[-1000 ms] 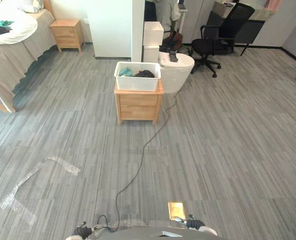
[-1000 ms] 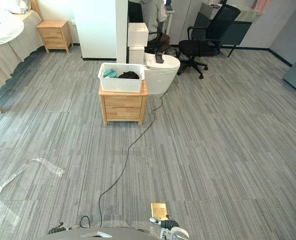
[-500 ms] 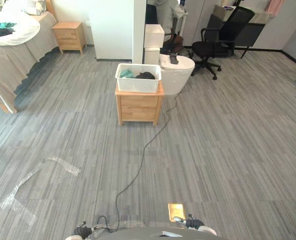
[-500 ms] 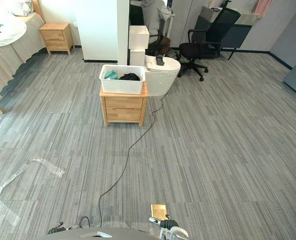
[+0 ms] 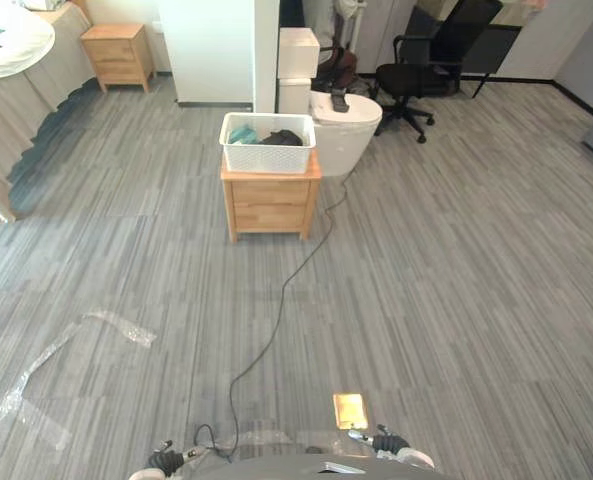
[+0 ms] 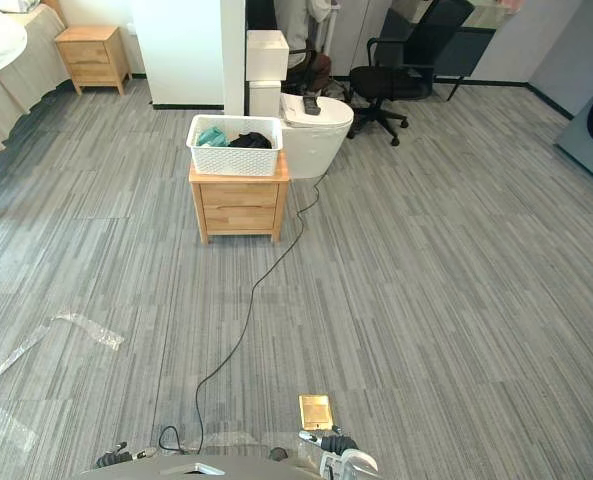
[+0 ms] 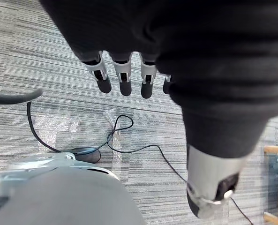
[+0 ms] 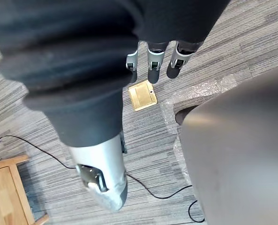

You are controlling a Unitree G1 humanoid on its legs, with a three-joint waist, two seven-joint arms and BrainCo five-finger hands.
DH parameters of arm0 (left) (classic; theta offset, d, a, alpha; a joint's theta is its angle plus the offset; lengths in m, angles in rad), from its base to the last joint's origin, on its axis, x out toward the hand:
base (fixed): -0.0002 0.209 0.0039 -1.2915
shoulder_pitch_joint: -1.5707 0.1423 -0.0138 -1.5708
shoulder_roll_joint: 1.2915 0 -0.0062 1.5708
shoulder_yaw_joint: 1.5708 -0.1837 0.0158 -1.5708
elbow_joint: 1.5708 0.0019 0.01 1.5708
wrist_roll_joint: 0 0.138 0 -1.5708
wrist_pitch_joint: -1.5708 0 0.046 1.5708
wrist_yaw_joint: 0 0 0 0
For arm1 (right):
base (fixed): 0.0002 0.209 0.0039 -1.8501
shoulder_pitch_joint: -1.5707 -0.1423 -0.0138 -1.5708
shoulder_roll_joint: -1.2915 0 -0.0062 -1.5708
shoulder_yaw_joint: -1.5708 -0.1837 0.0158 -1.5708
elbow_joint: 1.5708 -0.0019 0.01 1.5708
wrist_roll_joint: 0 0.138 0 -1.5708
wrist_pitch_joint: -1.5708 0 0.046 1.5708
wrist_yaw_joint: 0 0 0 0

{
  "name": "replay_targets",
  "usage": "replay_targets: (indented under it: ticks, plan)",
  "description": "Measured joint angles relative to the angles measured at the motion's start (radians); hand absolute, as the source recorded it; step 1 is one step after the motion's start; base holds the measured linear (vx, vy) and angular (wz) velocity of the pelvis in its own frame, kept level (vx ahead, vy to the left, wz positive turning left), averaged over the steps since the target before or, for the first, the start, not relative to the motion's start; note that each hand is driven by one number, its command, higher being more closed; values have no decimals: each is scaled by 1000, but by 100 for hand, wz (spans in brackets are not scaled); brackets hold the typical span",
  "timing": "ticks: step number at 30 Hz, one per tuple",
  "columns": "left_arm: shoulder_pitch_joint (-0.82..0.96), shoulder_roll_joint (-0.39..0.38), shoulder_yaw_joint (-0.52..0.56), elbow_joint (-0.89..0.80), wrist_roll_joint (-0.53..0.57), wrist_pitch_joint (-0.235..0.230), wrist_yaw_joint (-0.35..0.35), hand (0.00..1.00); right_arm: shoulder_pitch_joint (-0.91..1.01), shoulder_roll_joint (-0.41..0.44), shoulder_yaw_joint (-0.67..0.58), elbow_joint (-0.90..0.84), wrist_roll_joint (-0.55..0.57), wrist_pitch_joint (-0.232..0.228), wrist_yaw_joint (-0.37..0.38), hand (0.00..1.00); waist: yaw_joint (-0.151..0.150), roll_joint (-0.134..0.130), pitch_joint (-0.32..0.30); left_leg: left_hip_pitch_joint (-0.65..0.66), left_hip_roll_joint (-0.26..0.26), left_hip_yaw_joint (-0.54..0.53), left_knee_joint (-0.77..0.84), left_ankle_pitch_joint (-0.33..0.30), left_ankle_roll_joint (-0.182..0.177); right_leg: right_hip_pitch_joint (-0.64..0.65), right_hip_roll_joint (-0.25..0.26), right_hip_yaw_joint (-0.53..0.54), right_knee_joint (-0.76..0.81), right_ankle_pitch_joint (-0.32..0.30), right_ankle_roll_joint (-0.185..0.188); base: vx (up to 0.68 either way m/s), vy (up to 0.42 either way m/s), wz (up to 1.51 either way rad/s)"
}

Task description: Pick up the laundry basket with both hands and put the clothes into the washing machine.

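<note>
Grey floor [image 5: 456, 250], basket [image 5: 268, 160] (washing machine [image 6: 591, 135] cropped)

White plastic laundry basket [image 5: 268, 158], matt wooden nightstand [image 5: 270, 205], glossy brass plate [image 5: 350, 410]

Grey plank floor [image 5: 456, 280] all around. At 12 o'clock, a wooden surface [image 5: 270, 205] with two drawers. Touching or just beside it at 1 o'clock, a white rounded unit [image 5: 354, 135] with a small dark item [image 5: 339, 100] on top. Farther at 1 o'clock, a black office chair [image 5: 431, 60]. At 11 o'clock, a small wooden nightstand [image 5: 118, 55] near a white column [image 5: 211, 50]. At 10 o'clock, a bed [image 5: 21, 95] with a beige skirt. At 8 o'clock, clear tape [image 5: 126, 327] stuck flat. At 6 o'clock, a brass floor plate [image 5: 350, 410].
</note>
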Motion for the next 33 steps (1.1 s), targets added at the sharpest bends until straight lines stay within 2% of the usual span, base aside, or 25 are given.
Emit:
replay_targets:
  ticks: [1,3,4,5,6,7,9,10,12,14,15,16,17,18,19,20,22,23,25,28,29,30,31,32,33]
  plan:
    - [-4,-1,0,0,-11,0,0,0,5,2,-35,-2,28,0,0,0,4,3,9,5,-2,-14,8,-8,10,-73,-14,-20,175,-28,12,-45,34,42]
    - [-8,4,2,0,-13,1,-2,0,4,19,-75,-24,67,-1,1,0,6,3,30,19,-4,-29,23,-19,11,-201,-38,-24,462,-18,-5,6,26,33]
    - [-3,12,3,0,-13,2,-3,0,4,33,-80,-46,85,-6,1,0,6,-11,40,35,1,-36,43,-40,8,-270,-52,-26,624,-26,5,91,8,33]
    - [-2,15,6,0,-13,6,-6,0,13,34,-88,-41,90,-8,2,0,10,-17,42,52,11,-43,58,-61,5,-313,-64,-42,670,-53,1,163,11,21]
    - [-3,16,5,0,-13,8,-7,0,11,34,-97,-39,91,-7,2,0,10,-17,43,58,16,-45,57,-68,2,-324,-72,-60,654,-63,2,218,21,6]
    - [-7,16,4,0,-13,10,-12,0,9,37,-121,-39,96,-7,3,0,5,-16,43,71,28,-48,56,-85,-4,-336,-88,-106,547,-69,-3,289,13,2]
    - [-25,19,2,0,-13,11,-15,0,-8,42,-166,-32,119,-3,3,0,-7,-16,43,73,46,-53,51,-109,-16,-340,-85,-156,269,-26,-11,330,-39,2]
    - [-41,19,0,-1,-11,11,-17,0,-14,39,-192,-9,136,1,3,0,-11,-17,44,88,49,-55,37,-124,-25,-340,-83,-177,76,36,-2,353,-87,-2]
    - [-67,19,-13,-5,-11,11,-21,0,-25,27,-229,8,143,16,2,0,-20,-12,66,140,60,-60,26,-157,-64,-334,-79,-192,-120,117,-5,587,-174,7]
    - [-75,14,-29,-26,-12,10,-24,0,-22,22,-255,8,143,26,1,0,-44,6,71,164,107,-81,36,-204,-90,-339,-69,-196,-79,127,-17,541,-205,51]
    - [-65,11,-31,-41,-12,7,-34,0,-20,17,-267,7,141,30,2,0,-57,27,67,175,169,-100,72,-252,-137,-345,-34,-206,-6,151,-61,735,-309,64]
    - [-73,17,-31,-44,-12,3,-38,0,-24,18,-277,6,140,32,1,0,-54,28,60,147,219,-106,178,-273,-158,-352,9,-213,56,211,-117,763,-341,41]
    - [-74,14,-30,-46,-12,4,-38,0,-34,18,-285,6,141,32,1,0,-47,44,60,114,249,-106,262,-269,-161,-348,35,-223,73,183,-128,894,-477,-3]
    - [-72,5,-26,-47,-14,4,-44,0,-60,22,-291,3,140,31,1,0,-36,56,63,12,290,-102,490,-209,-145,-324,77,-242,76,146,-142,878,-458,-32]
    - [-70,-13,-10,-49,-17,10,-47,0,-80,24,-279,-6,139,28,1,0,-26,69,71,-92,326,-112,738,-59,-105,-267,121,-236,52,113,-163,896,-424,-44]
    - [-70,-17,-1,-61,-25,11,-51,0,-92,27,-254,-17,134,21,-1,0,-8,85,81,-157,338,-128,912,-1,-107,-211,149,-220,30,97,-174,753,-270,-53]
    - [-69,-17,0,-80,-34,11,-55,0,-129,18,-160,-31,132,23,-3,0,18,83,100,-269,300,-131,1172,-32,-112,-61,172,-152,-29,90,-179,674,-221,-53]
    - [-69,-15,-3,-88,-34,11,-54,0,-144,19,-132,-36,132,22,-3,0,28,77,108,-289,285,-119,1201,-47,-109,-11,169,-127,-46,90,-180,605,-151,-50]
    - [-49,-10,-18,-157,-60,0,-49,0,-182,18,-44,-39,132,12,-7,0,57,47,125,-400,225,-46,1153,-112,-98,126,129,-60,-97,62,-187,598,-57,-62]
    - [-33,-20,-16,-195,-101,-12,-36,0,-241,18,-6,-41,132,-1,-7,0,87,52,126,-526,203,5,906,-146,-105,189,86,4,-129,-18,-137,454,82,-76]
    - [-33,-30,-10,-193,-113,-12,-33,0,-256,17,-2,-42,132,-4,-7,0,86,64,129,-553,203,-2,711,-132,-112,227,73,10,-151,-51,-115,486,183,-50]
    - [-31,-30,-10,-193,-128,-12,-30,0,-238,15,-2,-42,132,-7,-7,0,82,66,127,-527,198,1,440,-74,-121,272,56,10,-177,-78,-96,606,252,-28]
    - [-28,-32,-11,-193,-132,-13,-30,0,-214,9,2,-41,132,-7,-7,0,83,71,124,-509,200,1,269,-27,-125,311,51,11,-191,-103,-86,564,279,-6]
    - [-22,-35,-12,-193,-132,-13,-30,0,-178,6,12,-40,132,-6,-10,0,84,80,117,-510,210,1,185,45,-125,354,47,14,-190,-149,-70,579,306,0]
    - [-20,-27,-10,-192,-138,-13,-30,0,-163,2,15,-38,132,-5,-12,0,84,71,111,-509,199,8,210,115,-127,367,28,14,-176,-174,-68,584,339,-1]
